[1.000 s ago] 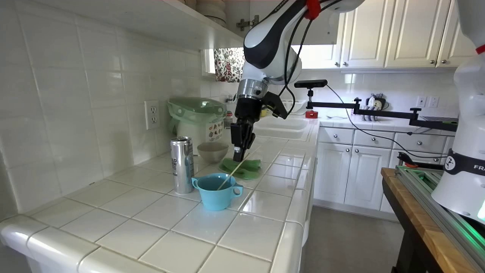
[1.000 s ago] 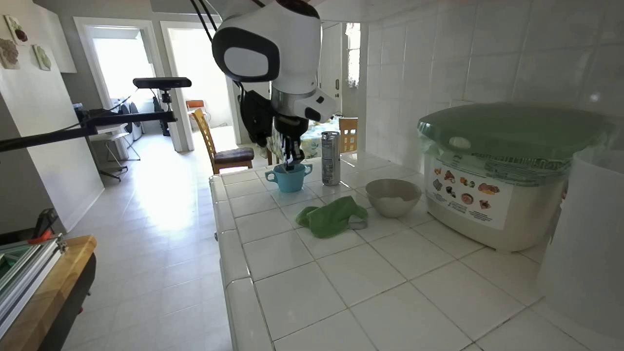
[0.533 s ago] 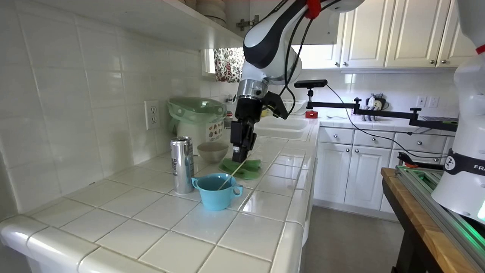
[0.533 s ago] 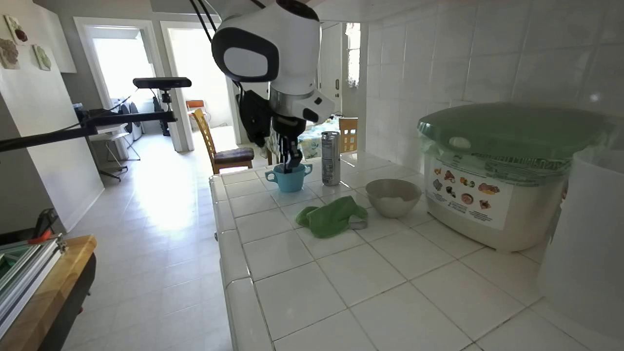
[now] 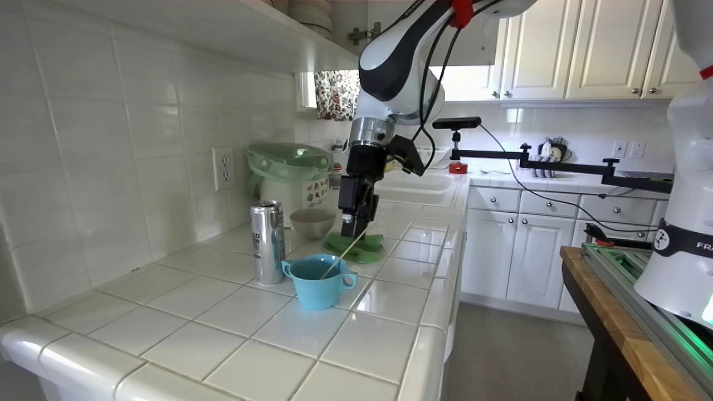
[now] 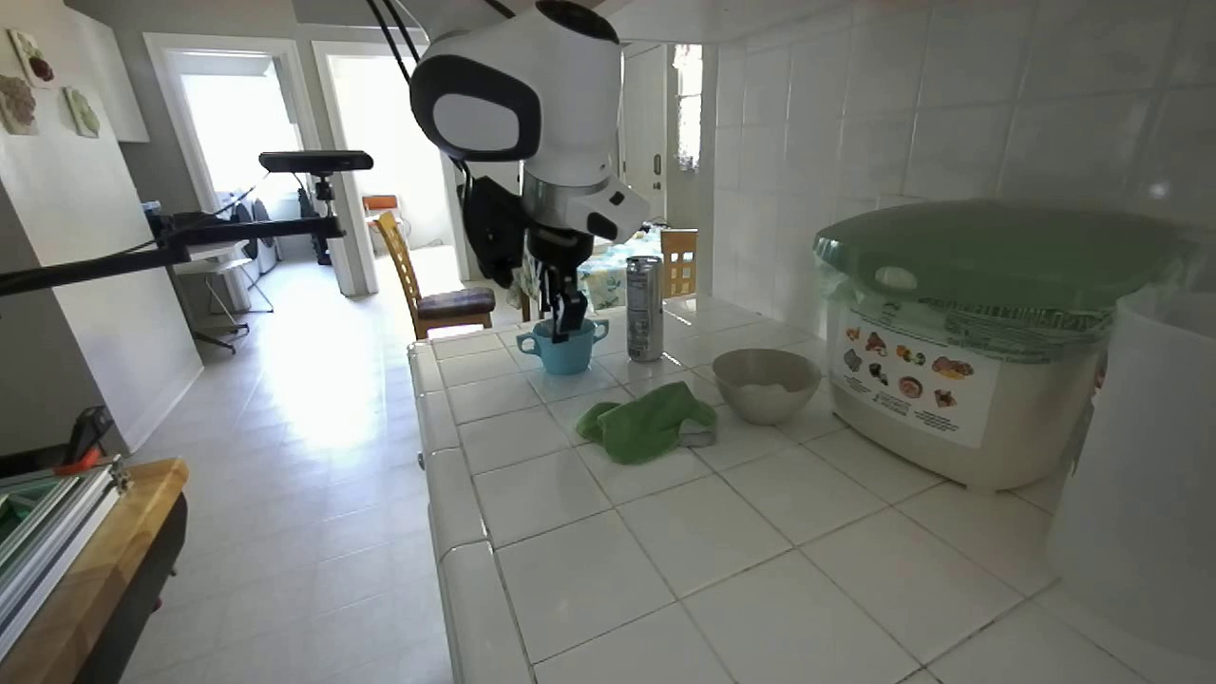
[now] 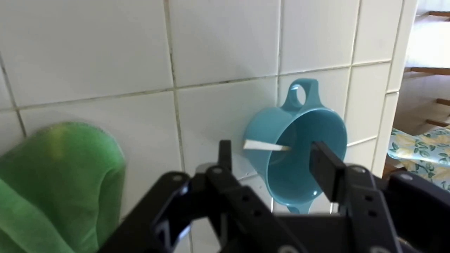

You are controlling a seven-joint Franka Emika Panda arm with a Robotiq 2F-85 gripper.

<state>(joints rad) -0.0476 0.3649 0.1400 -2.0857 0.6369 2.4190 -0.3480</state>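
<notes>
My black gripper (image 7: 271, 151) is open and holds nothing. In the wrist view a thin pale stick (image 7: 263, 145) shows between its fingers, with its near end pointing up toward me. The stick leans in a light blue two-handled cup (image 7: 262, 126), which stands upright on the white tiled counter. In an exterior view the stick (image 5: 346, 252) slants out of the cup (image 5: 317, 292), its upper end close to my fingertips (image 5: 356, 227). I cannot tell whether they touch. My gripper (image 6: 567, 321) also shows above and in front of the cup (image 6: 567, 356).
A silver can (image 5: 268, 245) stands close beside the cup. A crumpled green cloth (image 6: 646, 426) and a beige bowl (image 6: 768, 385) lie farther along the counter. A green-lidded bin (image 6: 912, 380) stands by the tiled wall. A shelf (image 5: 267, 33) overhangs the counter.
My gripper has shifted slightly, and its fingertips sit at the same height by the stick's upper end. The cup, can, cloth and bowl have not moved.
</notes>
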